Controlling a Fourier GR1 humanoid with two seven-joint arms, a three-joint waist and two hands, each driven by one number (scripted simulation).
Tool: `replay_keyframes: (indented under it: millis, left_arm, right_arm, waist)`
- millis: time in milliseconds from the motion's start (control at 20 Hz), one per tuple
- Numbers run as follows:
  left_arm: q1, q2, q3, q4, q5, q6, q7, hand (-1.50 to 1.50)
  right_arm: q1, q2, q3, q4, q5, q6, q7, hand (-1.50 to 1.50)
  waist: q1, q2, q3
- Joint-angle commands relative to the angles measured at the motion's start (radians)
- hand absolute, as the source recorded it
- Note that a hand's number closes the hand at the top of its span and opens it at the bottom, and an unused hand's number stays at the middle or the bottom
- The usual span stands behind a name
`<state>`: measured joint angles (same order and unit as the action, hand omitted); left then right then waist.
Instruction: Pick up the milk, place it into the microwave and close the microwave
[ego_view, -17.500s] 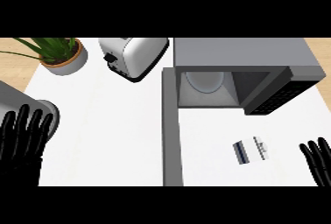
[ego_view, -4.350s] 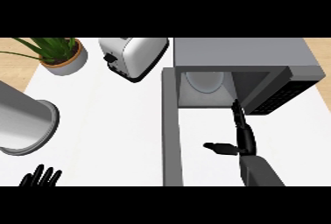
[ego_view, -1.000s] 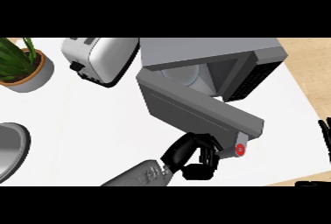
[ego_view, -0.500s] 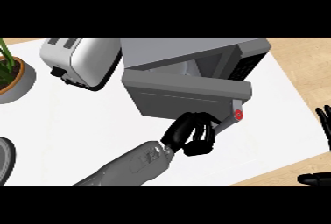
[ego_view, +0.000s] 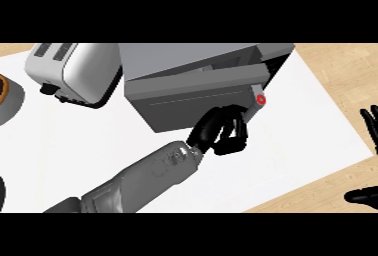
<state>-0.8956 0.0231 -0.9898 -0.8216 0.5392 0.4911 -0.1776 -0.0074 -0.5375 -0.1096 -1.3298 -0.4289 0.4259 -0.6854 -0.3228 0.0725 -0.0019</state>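
Observation:
The grey microwave (ego_view: 199, 57) stands at the back of the white counter. Its door (ego_view: 184, 102) is swung almost shut, with only a dark slit left at the right side by the red button (ego_view: 260, 99). My left hand (ego_view: 220, 132) rests against the door's lower front edge with its fingers curled and nothing held; its grey forearm (ego_view: 140, 177) comes up from the lower left. Open and resting at the right edge is my right hand (ego_view: 368, 119). The milk shows nowhere.
A silver toaster (ego_view: 72, 72) stands left of the microwave. A plant pot's rim (ego_view: 4, 95) shows at the far left. The white counter (ego_view: 295, 140) ends at the right in a slanted edge, with wooden floor (ego_view: 347, 75) beyond.
The microwave door has swung further toward shut, with my left hand following against it. The view has shifted, so the toaster and microwave sit more to the left.

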Motion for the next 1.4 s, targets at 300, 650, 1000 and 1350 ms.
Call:
replay_keyframes:
  millis: [300, 650, 1000, 1350]
  left_arm:
    - [-0.172, -0.022, 0.052, 0.014, 0.069, 0.03, -0.031, 1.5]
    - [-0.226, -0.022, 0.064, 0.065, 0.114, 0.051, -0.021, 1.5]
    - [-0.222, -0.021, 0.05, 0.066, 0.147, 0.06, -0.04, 1.5]
    - [-0.225, -0.021, 0.041, 0.081, 0.174, 0.09, -0.055, 1.5]
  right_arm:
    - [-0.071, -0.023, 0.032, -0.025, -0.052, 0.094, 0.026, -1.5]
    - [-0.105, -0.056, 0.077, -0.063, -0.086, 0.168, 0.08, -1.5]
    - [-0.176, -0.117, 0.138, -0.159, -0.053, 0.243, 0.106, 1.5]
    - [-0.202, -0.136, 0.202, -0.267, -0.057, 0.286, 0.14, 1.5]
  waist:
    - [-0.052, 0.011, 0.003]
    - [-0.079, 0.014, 0.005]
    - [-0.074, 0.011, 0.003]
    - [-0.103, 0.006, 0.005]
